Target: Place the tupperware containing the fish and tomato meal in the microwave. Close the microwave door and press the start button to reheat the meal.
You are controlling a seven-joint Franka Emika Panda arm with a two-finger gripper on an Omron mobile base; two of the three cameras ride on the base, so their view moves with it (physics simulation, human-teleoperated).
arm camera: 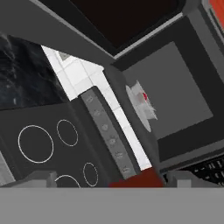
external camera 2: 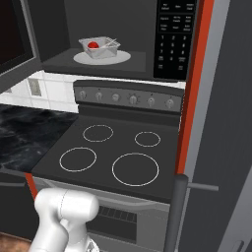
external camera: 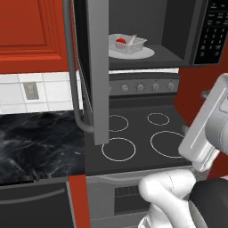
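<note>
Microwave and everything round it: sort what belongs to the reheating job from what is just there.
Belongs to the job:
- tupperware holding the tomato, on the turntable plate
- microwave, open
- microwave door, swung wide
- keypad panel

Just there:
- stove top
- stove knobs
- black marble counter
- wall outlet

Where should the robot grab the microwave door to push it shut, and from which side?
Best by the long bar handle on the microwave door. The door stands swung wide open toward the robot, and the bar runs down its free edge, clear of the panel. The open tool could probably close around it from the left, across the bar.
</note>
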